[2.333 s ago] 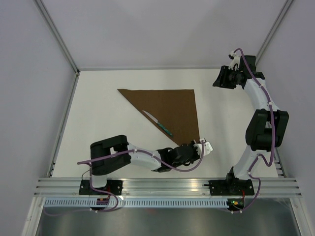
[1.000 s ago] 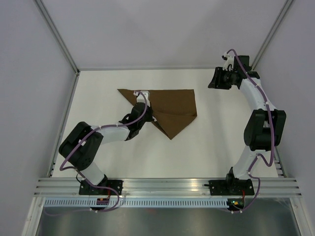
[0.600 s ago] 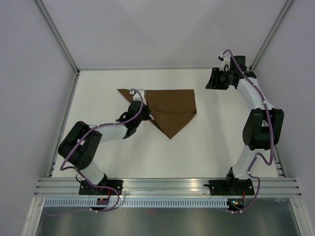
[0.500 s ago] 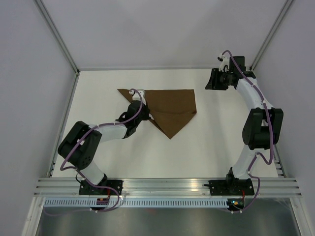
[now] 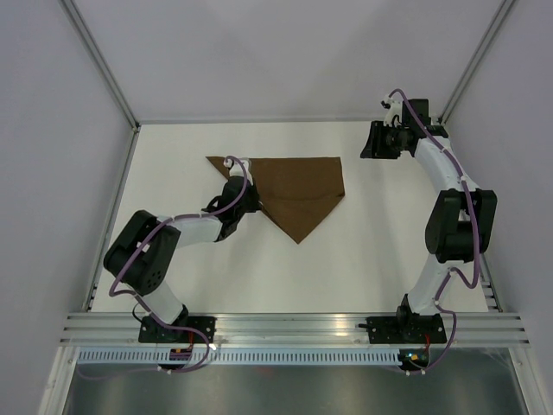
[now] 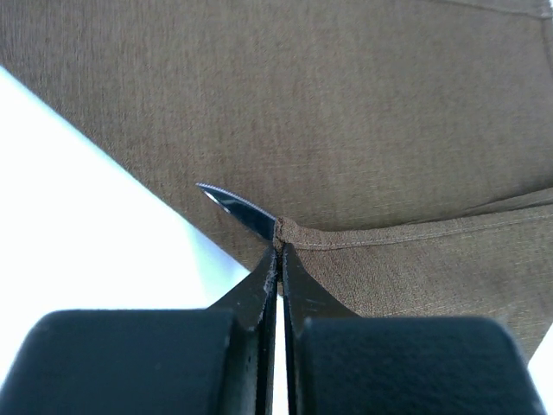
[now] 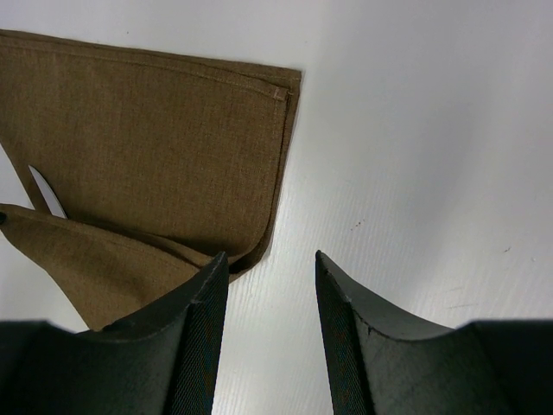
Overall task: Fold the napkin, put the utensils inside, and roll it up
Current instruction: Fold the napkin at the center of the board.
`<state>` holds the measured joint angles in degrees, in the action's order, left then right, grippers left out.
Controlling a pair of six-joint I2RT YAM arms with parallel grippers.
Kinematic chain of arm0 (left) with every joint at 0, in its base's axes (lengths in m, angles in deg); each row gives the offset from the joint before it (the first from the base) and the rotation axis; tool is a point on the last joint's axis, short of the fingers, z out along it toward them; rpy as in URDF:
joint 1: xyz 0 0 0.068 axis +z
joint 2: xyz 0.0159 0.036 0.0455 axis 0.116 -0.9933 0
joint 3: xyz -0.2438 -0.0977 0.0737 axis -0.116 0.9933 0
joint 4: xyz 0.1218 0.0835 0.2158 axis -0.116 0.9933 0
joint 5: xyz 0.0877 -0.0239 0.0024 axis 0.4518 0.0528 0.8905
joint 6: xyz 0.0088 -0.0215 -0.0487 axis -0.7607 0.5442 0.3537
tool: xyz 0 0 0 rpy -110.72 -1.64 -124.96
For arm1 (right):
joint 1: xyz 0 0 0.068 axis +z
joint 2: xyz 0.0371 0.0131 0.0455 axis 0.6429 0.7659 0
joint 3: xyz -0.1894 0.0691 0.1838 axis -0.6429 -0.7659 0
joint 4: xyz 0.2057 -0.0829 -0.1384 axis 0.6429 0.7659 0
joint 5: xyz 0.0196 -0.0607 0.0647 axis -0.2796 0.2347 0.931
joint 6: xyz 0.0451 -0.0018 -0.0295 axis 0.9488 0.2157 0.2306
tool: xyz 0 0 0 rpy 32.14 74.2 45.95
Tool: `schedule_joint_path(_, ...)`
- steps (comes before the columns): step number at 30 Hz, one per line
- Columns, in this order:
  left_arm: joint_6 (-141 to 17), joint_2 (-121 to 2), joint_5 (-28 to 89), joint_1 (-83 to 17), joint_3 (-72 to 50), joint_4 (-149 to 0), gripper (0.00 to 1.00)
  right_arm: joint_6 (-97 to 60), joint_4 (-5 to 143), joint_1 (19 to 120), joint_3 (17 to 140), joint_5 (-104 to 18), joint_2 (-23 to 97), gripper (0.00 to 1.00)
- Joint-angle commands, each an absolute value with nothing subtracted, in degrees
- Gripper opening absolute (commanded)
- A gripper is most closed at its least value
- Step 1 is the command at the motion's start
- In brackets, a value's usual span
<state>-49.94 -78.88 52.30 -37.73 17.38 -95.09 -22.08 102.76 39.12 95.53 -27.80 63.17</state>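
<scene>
The dark-brown napkin (image 5: 298, 181) lies at the back middle of the white table (image 5: 389, 233). It is a triangle with its near corner folded back over itself. My left gripper (image 5: 253, 201) is shut on that folded corner at the napkin's left edge; the pinch shows in the left wrist view (image 6: 278, 235). The knife's silver blade tip (image 6: 232, 203) pokes out just beyond the pinched corner. Its teal handle is hidden under the flap. My right gripper (image 5: 373, 140) is open and empty above bare table, right of the napkin's far right corner (image 7: 275, 86); its jaws stand apart (image 7: 270, 256).
Pale enclosure walls stand at the left, back and right of the table. An aluminium rail (image 5: 294, 324) carrying both arm bases runs along the near edge.
My left gripper carried the napkin's near right corner up and left across the knife, covering it except the blade tip. In the last second it crept slightly left. The right gripper edged left.
</scene>
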Motion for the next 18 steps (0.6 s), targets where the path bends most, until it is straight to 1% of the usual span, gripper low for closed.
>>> schedule_joint_path(1,-47.1,-80.0,51.8,-36.9,15.3,-94.4,0.02,-22.0,102.8,39.5,97.0,-28.5,63.8,0.50)
schedule_joint_path(3,-46.5,-80.8,51.9,-36.8,14.9,-93.9,0.03,-22.0,102.7,39.6,97.0,-28.6,63.8,0.51)
schedule_joint_path(5,-46.2,-81.2,52.1,-36.5,14.9,-93.8,0.13,-22.1,102.8,39.6,97.0,-28.6,63.9,0.50)
schedule_joint_path(6,-45.8,-81.3,52.1,-36.5,14.9,-93.9,0.25,-22.1,102.8,39.6,97.0,-28.6,63.9,0.50)
schedule_joint_path(9,-46.0,-81.3,52.1,-36.4,14.2,-93.6,0.42,-22.3,102.9,39.7,97.0,-28.6,63.9,0.50)
schedule_joint_path(10,-46.0,-81.0,52.1,-36.2,14.1,-93.6,0.53,-22.4,103.0,39.7,97.0,-28.6,63.9,0.50)
schedule_joint_path(12,-46.4,-79.9,52.6,-36.2,14.0,-93.6,0.62,-22.4,103.0,39.7,97.0,-28.6,63.8,0.51)
schedule_joint_path(18,-46.8,-75.0,55.1,-34.8,13.5,-92.3,0.68,-22.3,103.0,39.7,97.2,-28.4,63.7,0.50)
